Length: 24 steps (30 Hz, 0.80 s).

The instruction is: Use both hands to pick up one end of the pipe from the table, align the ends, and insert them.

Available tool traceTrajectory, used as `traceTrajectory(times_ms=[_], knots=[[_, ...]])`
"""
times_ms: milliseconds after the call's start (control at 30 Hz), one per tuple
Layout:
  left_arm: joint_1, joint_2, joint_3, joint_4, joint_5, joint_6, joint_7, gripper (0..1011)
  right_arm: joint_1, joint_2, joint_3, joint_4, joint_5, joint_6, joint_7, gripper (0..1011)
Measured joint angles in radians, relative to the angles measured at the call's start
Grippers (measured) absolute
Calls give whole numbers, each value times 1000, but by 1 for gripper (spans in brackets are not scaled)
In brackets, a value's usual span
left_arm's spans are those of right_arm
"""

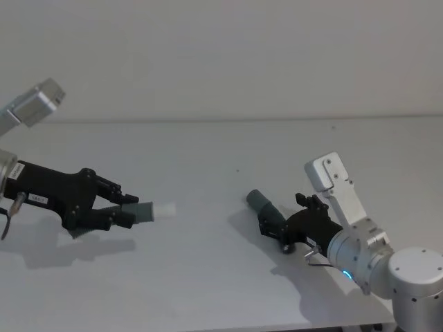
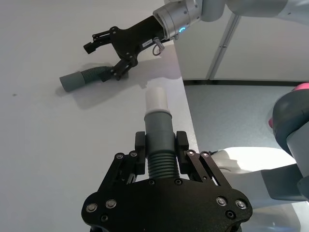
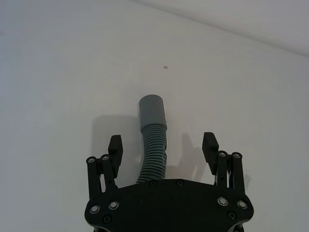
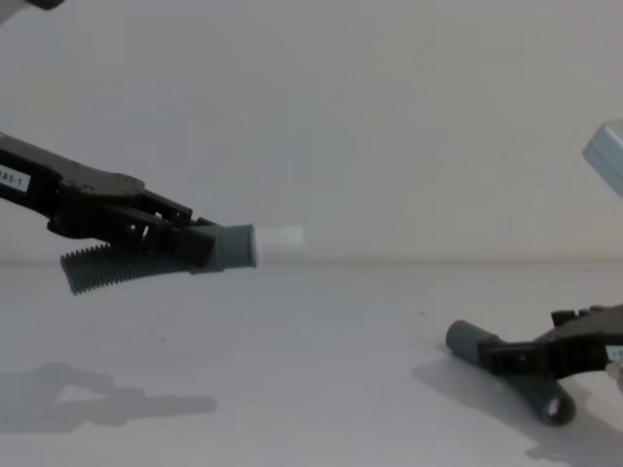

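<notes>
Left end effector [image 2: 161, 144], raised above the surface [image 3: 58, 72], clamps a ribbed grey hose [image 2: 158, 123] with a white plug tip [image 2: 156, 100]. Right end effector [image 3: 163, 147], wide open, straddles the curved socket hose [image 3: 153, 113] lying on the surface.

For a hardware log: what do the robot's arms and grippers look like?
The left gripper and right gripper are black, slim-fingered, with silver screws, on silver arms. The left bears a white "183-1" label; the right wrist has a blue light and a thin cable loop.

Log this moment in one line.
left gripper: holds plug hose aloft | right gripper: open astride socket hose on table | unjoined
</notes>
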Motion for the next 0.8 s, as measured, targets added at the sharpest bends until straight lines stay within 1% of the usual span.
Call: traceTrajectory(times_ms=[400, 600, 667, 733, 767, 800], knots=[[-8, -11, 18, 21, -8, 8, -7, 339, 14, -11, 13, 46, 15, 2, 32, 1001], [-10, -15, 25, 29, -11, 11, -4, 339, 26, -20, 14, 73, 16, 2, 44, 879], [-10, -16, 27, 32, -12, 12, 0, 339, 29, -22, 14, 80, 16, 1, 46, 799], [-10, -16, 28, 34, -13, 13, 6, 339, 31, -24, 15, 84, 16, 1, 49, 759], [-10, -17, 29, 34, -13, 13, 8, 339, 33, -25, 15, 88, 16, 0, 50, 722], [-10, -17, 29, 35, -13, 14, 10, 339, 34, -26, 15, 91, 17, 0, 51, 658]])
